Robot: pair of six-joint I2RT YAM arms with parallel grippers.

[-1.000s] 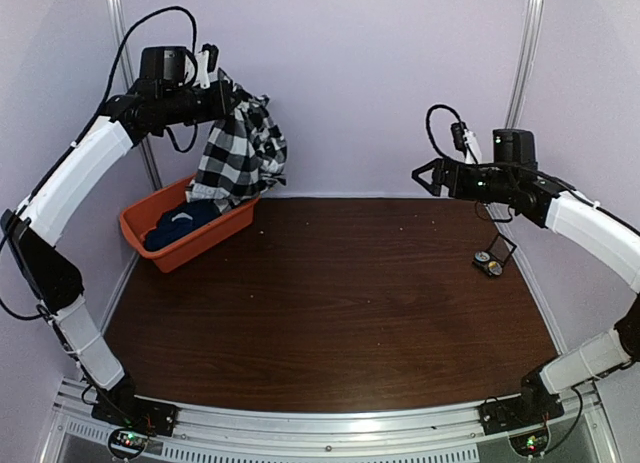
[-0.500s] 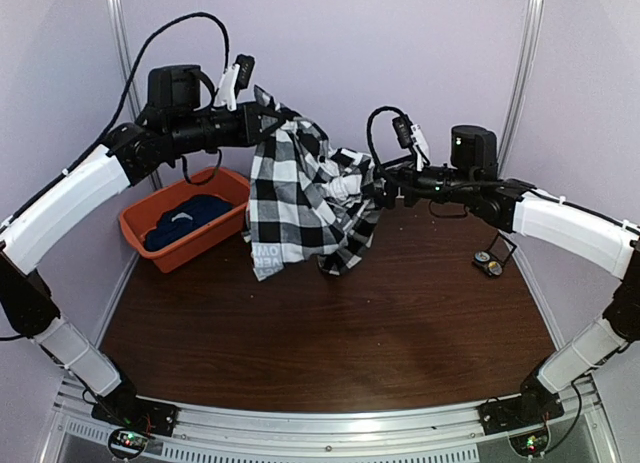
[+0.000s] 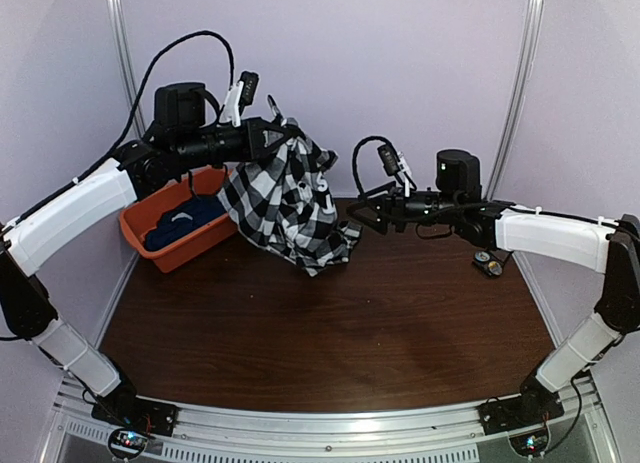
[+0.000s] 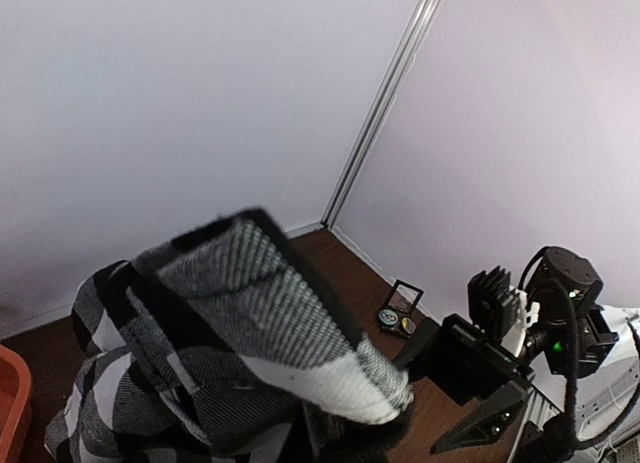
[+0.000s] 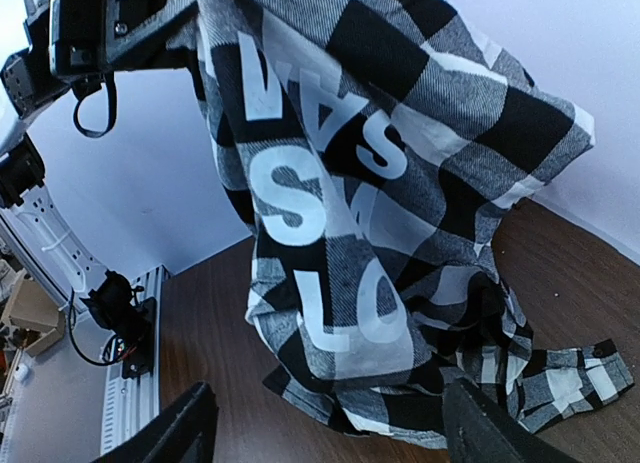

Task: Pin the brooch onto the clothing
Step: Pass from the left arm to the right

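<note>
The clothing [image 3: 285, 198], a black-and-white checked shirt, hangs bunched from my left gripper [image 3: 283, 140], which is shut on its upper part; its lowest corner touches the table. In the left wrist view the cloth [image 4: 250, 323] covers the fingers. My right gripper [image 3: 358, 215] is open just right of the shirt. In the right wrist view the lettered panel [image 5: 330, 233] hangs ahead of the gripper [image 5: 330, 433], whose fingers [image 5: 185, 433] stand wide apart below the hem. The brooch [image 3: 492, 268] lies by a small open black case [image 4: 402, 313] at the table's right edge.
An orange bin [image 3: 165, 251] stands at the back left, under the left arm, with a dark navy garment [image 3: 180, 221] in it. Purple walls close the back and sides. Bare brown table [image 3: 330, 333] spreads in front of the shirt.
The left arm carried the shirt rightward from above the bin to its right side. The right arm swung left to meet it. The shirt now hangs more bunched than half a second ago.
</note>
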